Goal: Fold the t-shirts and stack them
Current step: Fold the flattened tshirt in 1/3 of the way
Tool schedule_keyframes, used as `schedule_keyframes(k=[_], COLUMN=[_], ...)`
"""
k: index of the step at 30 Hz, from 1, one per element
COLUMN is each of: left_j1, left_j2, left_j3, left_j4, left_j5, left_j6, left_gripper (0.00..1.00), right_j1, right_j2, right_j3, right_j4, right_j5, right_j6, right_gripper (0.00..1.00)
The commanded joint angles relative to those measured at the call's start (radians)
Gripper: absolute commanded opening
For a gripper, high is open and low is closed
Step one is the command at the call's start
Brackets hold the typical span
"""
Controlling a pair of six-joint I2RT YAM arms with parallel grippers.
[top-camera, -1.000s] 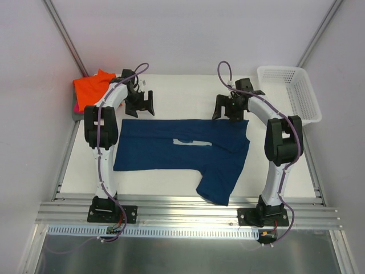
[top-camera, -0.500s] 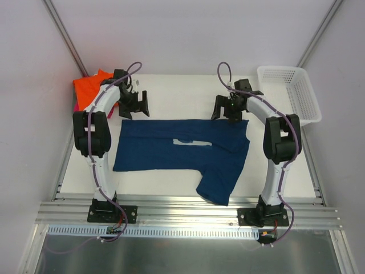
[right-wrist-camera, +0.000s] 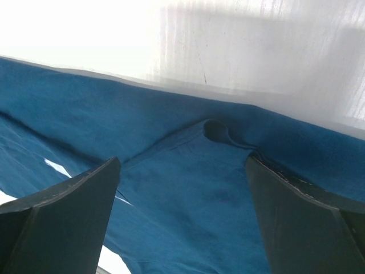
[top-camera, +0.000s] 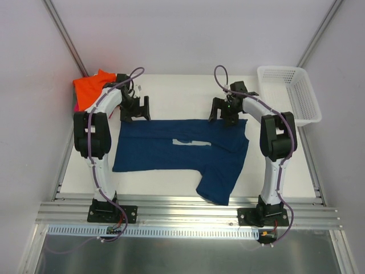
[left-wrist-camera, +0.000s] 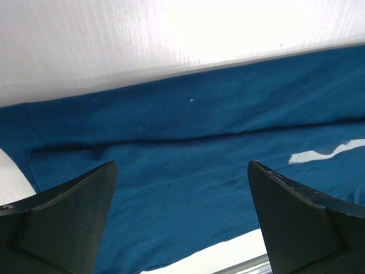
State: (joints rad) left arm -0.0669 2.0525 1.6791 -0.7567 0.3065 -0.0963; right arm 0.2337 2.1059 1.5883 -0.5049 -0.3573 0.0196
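Navy t-shirt (top-camera: 171,149) lying spread across the tabletop's (top-camera: 182,91) middle, left gripper (top-camera: 135,116) and right gripper (top-camera: 227,118) hanging wide open, holding nothing, over its far edge, bare surface lying beyond, orange t-shirt (top-camera: 94,87) sitting in the far-left corner, lattice basket (top-camera: 279,68) far-right.

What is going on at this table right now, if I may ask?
Two robot arms are folding a navy t-shirt, which lies spread and partly folded across the table. The left gripper and the right gripper both hover open by the shirt's far edge, holding nothing. An orange t-shirt sits in the far left corner, and a white basket stands far right.
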Motion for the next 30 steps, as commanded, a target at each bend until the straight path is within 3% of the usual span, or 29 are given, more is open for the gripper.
schedule_keyframes(k=[1, 15, 30], left_j1=[-0.010, -0.005, 0.006], left_j2=[-0.002, 0.127, 0.124], left_j3=[-0.028, 0.048, 0.090], left_j4=[-0.018, -0.030, -0.032], left_j5=[0.025, 0.039, 0.016], left_j6=[-0.010, -0.019, -0.017], left_gripper=[0.99, 0.99, 0.99], right_j1=[0.012, 0.016, 0.023], right_j2=[0.035, 0.034, 0.028], right_j3=[0.030, 0.033, 0.029], right_j4=[-0.001, 0.003, 0.005], right_j5=[-0.017, -0.025, -0.016], right_j6=[0.020, 0.036, 0.033], right_gripper=[0.97, 0.97, 0.97])
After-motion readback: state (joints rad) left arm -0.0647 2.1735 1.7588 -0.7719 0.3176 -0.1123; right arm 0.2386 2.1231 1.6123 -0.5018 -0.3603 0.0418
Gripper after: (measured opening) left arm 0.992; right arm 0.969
